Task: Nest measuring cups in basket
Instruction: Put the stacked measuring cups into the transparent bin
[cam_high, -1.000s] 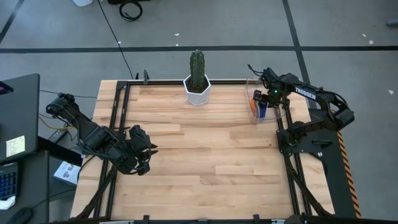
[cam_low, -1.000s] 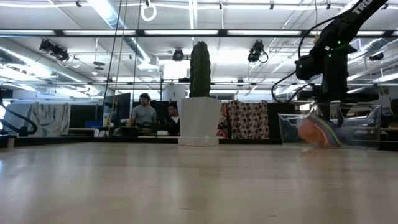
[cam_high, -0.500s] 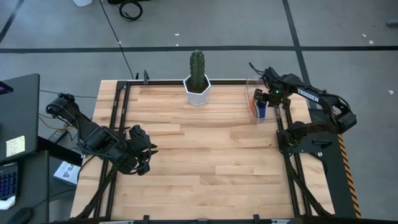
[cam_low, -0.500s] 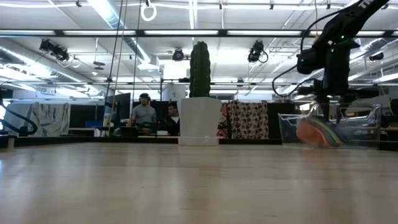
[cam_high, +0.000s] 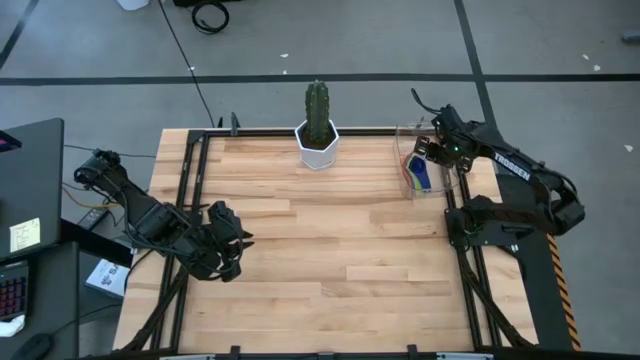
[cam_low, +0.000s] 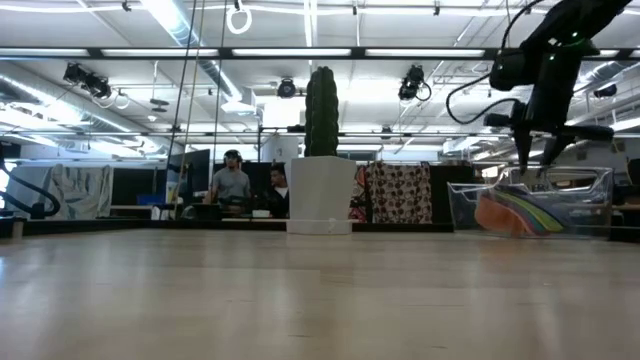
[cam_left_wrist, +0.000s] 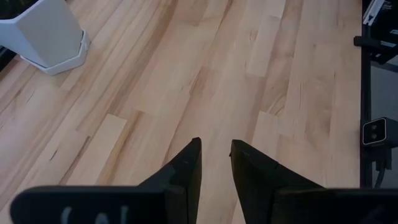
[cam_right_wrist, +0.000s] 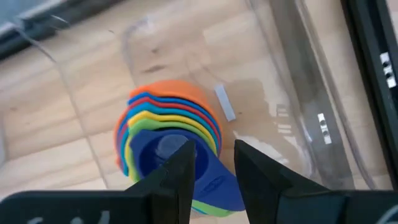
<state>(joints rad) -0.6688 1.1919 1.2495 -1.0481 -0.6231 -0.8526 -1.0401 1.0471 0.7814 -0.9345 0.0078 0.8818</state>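
Observation:
The measuring cups (cam_right_wrist: 168, 137) are nested into one stack, orange outermost and blue innermost. The stack lies on its side on the floor of the clear basket (cam_right_wrist: 292, 81), which stands at the table's far right. In the high view the cups (cam_high: 420, 175) show inside the basket (cam_high: 405, 135); the low view shows their coloured rims (cam_low: 530, 215) through the basket wall (cam_low: 600, 190). My right gripper (cam_right_wrist: 214, 155) hangs open just above the stack (cam_low: 535, 160) (cam_high: 428, 148) and touches nothing. My left gripper (cam_high: 238, 243) waits near the table's left edge, a narrow gap between its fingers (cam_left_wrist: 216, 149).
A white faceted pot with a green cactus (cam_high: 317, 143) (cam_low: 322, 195) stands at the middle of the far edge, left of the basket, and shows in the left wrist view (cam_left_wrist: 46, 37). Bare wooden table lies between the arms. People sit in the room beyond.
My right gripper has risen out of the basket, now standing clear above the rim. The nested cups stay in the basket, more of them in view now that the gripper is above them.

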